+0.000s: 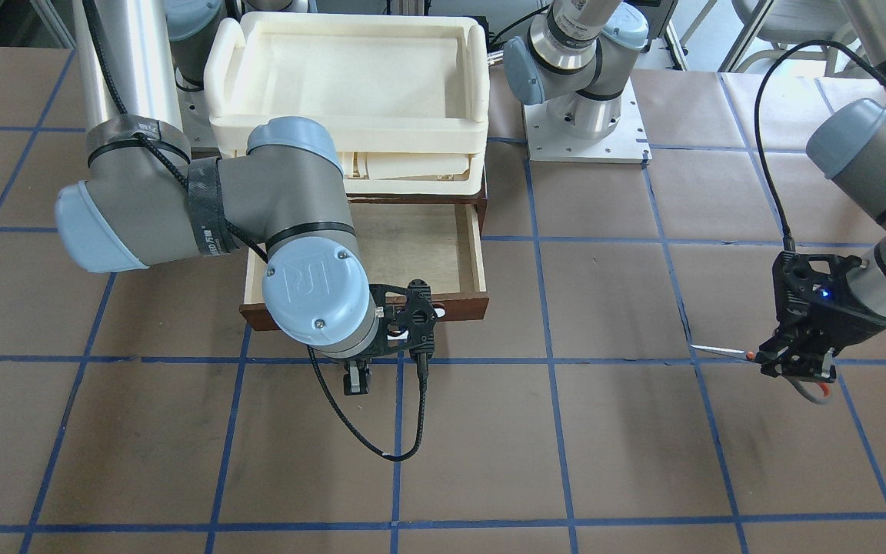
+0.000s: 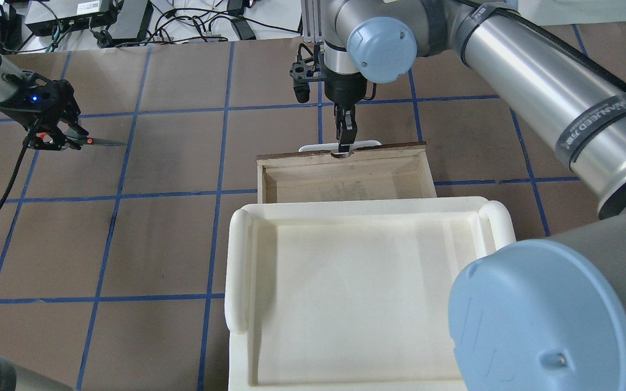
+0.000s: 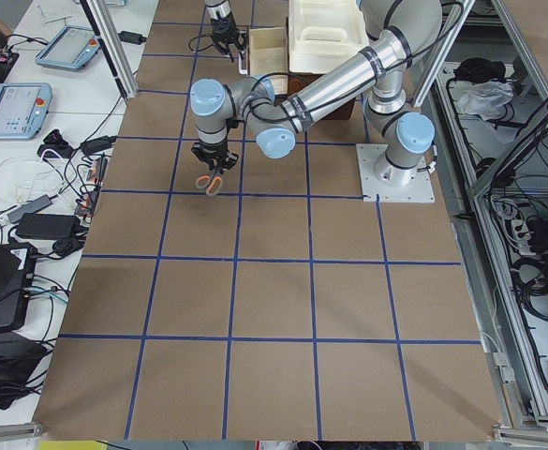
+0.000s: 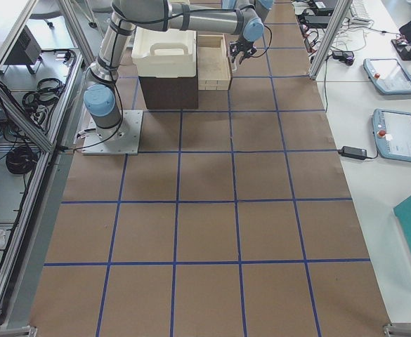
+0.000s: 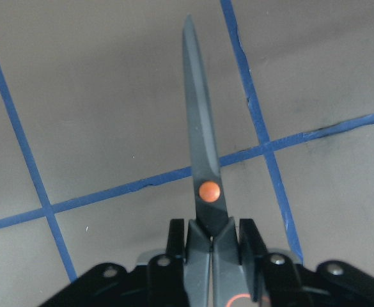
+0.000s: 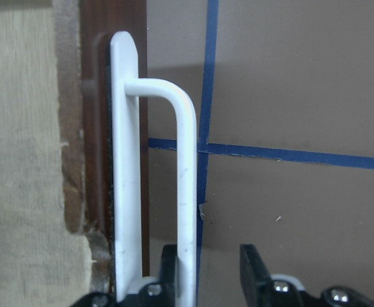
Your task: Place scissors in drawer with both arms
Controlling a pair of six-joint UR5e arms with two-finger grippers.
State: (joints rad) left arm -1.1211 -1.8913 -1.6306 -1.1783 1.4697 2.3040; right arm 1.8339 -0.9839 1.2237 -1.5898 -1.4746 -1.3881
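Steel blades, stiff, light and slick: the scissors [image 2: 105, 142] sit in the left gripper [image 2: 71, 140], jaws clamped just behind the pivot [image 5: 209, 190], well left of the open drawer [image 2: 262, 182]. Hold there, not on the blades. The right gripper [image 2: 345, 142] has its jaws straddling the handle [image 6: 185, 192], unclamped.

We are looking at scissors [image 5: 199, 141] whose blades are showing smooth, dull-grey metal, with a matt orange plastic dot at the pivot. The left gripper [image 5: 212, 240] and right gripper [image 6: 206, 272] are showing matt black plastic. The drawer [image 2: 345, 184] is presenting pale bare plywood inside, rough and chipped along its edge, and dark-brown stained wood in front; its handle [image 6: 185, 179] is gleaming smooth and white. The trays [image 2: 356, 282] are appearing as matt cream plastic. We are seeing matt brown paper covering the table [image 1: 643, 462], crossed by blue tape [image 1: 604, 360], and arms [image 2: 536, 70] shining in brushed metal with smooth light-blue plastic caps [image 2: 382, 33].
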